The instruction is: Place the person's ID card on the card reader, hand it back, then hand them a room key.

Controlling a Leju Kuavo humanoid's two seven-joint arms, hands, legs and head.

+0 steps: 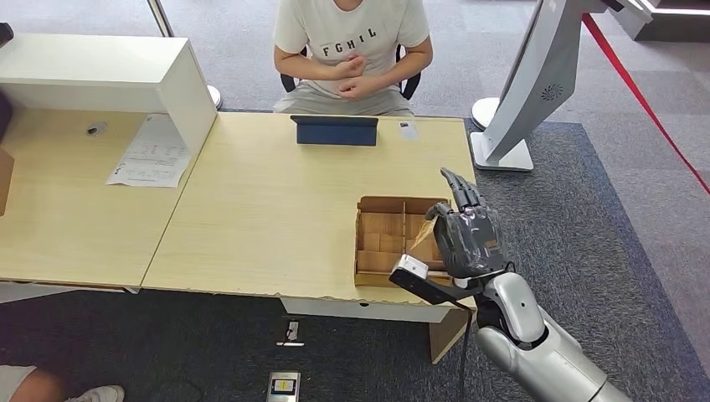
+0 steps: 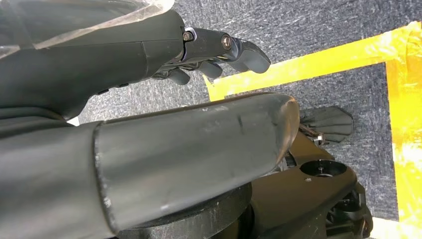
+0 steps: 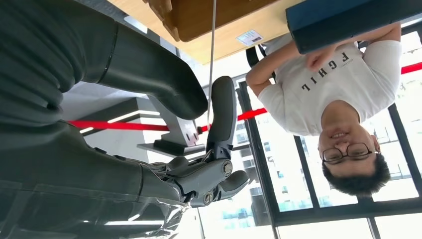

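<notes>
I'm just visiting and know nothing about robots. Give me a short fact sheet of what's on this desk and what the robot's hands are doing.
Desk: light wooden desk
Card: small card lying on the far edge, beside the tablet
Tablet: dark tablet propped up in front of the seated person
Box: cardboard box with compartments, near edge
Paper: printed sheet on the left
Right hand: raised beside the box, holding a thin card between thumb and finger
Left hand: hanging over the carpet, holding nothing
</notes>
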